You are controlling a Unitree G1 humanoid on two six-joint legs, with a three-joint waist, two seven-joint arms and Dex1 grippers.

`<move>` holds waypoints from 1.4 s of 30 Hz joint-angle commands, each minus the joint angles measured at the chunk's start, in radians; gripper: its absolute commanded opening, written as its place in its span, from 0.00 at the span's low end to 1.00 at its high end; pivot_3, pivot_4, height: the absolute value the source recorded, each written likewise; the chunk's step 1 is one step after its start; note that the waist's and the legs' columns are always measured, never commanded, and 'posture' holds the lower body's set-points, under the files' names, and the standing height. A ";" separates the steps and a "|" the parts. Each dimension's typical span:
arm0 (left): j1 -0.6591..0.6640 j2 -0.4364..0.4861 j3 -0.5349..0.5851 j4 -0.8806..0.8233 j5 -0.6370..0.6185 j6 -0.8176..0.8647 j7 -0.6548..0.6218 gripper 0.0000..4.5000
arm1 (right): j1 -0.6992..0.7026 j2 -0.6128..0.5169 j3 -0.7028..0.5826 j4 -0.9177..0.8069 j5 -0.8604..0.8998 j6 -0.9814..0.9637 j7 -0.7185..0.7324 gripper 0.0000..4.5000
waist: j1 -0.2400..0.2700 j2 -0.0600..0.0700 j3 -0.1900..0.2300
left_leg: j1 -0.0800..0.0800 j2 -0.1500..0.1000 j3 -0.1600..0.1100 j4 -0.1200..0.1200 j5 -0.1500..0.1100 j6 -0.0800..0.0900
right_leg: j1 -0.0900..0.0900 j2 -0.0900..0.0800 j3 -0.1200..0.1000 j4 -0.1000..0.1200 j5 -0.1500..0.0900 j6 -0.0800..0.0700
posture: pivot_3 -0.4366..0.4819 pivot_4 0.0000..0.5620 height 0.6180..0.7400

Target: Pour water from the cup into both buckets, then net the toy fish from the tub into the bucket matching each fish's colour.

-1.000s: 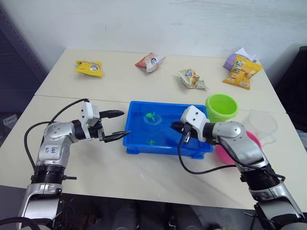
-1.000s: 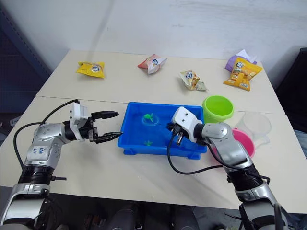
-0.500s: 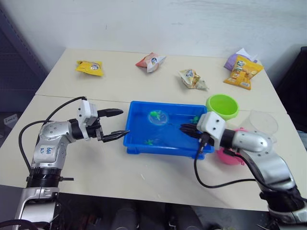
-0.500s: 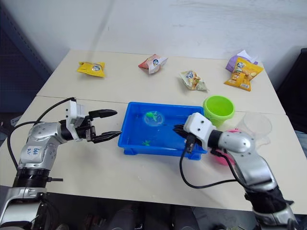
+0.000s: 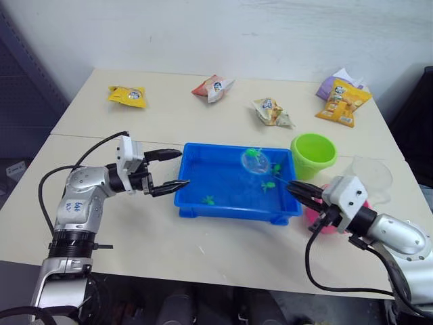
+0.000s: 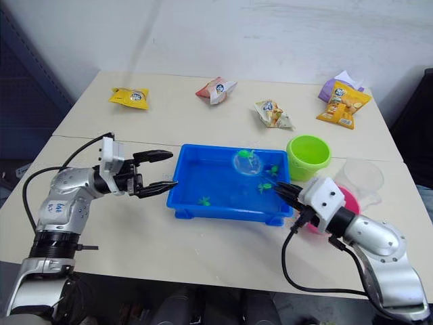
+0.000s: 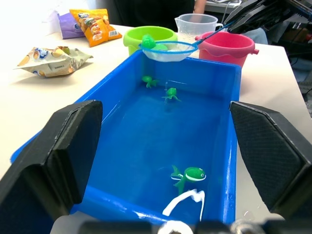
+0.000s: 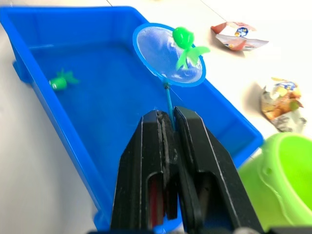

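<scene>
Midway: right gripper (image 8: 168,127) clamped the net (image 8: 169,54), one green fish (image 8: 185,43) lifted; left gripper (image 5: 172,169) agape; three green fish remained in tub (image 5: 223,206).

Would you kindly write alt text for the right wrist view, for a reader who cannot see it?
The right gripper, its black fingers shut on the thin handle, holds the net with a green toy fish in it above the blue tub. Another green fish lies in the tub, the lime green bucket stands beside it, and snack packets lie beyond.
</scene>
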 commanded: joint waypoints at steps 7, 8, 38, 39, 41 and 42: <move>-0.065 -0.071 -0.048 -0.008 0.023 -0.025 0.010 0.99 | 0.015 -0.088 -0.166 0.065 -0.011 -0.137 0.015 0.00 | 0.001 0.000 0.000 | 0.000 0.000 0.000 0.000 0.000 0.000 | 0.000 0.000 0.000 0.000 0.000 0.000 | 0.48 0.27 0.98; -0.069 -0.077 -0.052 -0.010 0.024 -0.024 0.012 0.99 | 0.011 -0.099 -0.183 0.088 -0.016 -0.154 0.015 0.00 | 0.002 0.000 0.000 | 0.000 0.000 0.000 0.000 0.000 0.000 | 0.000 0.000 0.000 0.000 0.000 0.000 | 0.48 0.27 0.98; -0.090 -0.144 -0.077 0.018 0.033 -0.047 0.033 0.99 | -0.280 -0.536 -0.006 0.871 -0.780 -0.914 -0.475 0.00 | -0.001 0.000 0.000 | 0.001 0.000 0.003 0.002 0.002 -0.002 | 0.000 0.001 0.002 0.001 0.000 0.001 | 0.48 0.27 0.98; -0.092 -0.147 -0.079 0.022 0.034 -0.049 0.034 0.99 | -0.285 -0.545 0.005 0.881 -0.807 -0.920 -0.500 0.00 | -0.001 0.000 0.000 | 0.001 0.000 0.003 0.002 0.002 -0.002 | 0.000 0.001 0.002 0.001 0.000 0.001 | 0.48 0.27 0.98; -0.097 -0.153 -0.080 0.028 0.035 -0.051 0.035 0.99 | -0.292 -0.565 0.023 0.892 -0.882 -0.961 -0.597 0.00 | -0.001 0.001 0.000 | 0.001 0.000 0.003 0.002 0.002 -0.002 | 0.000 0.001 0.002 0.001 0.000 0.001 | 0.48 0.27 0.98; -0.100 -0.156 -0.082 0.031 0.038 -0.052 0.035 0.99 | -0.294 -0.574 0.039 0.901 -0.909 -0.976 -0.627 0.00 | -0.001 0.001 0.000 | 0.001 0.000 0.003 0.002 0.002 -0.002 | 0.000 0.001 0.002 0.001 0.000 0.001 | 0.48 0.27 0.98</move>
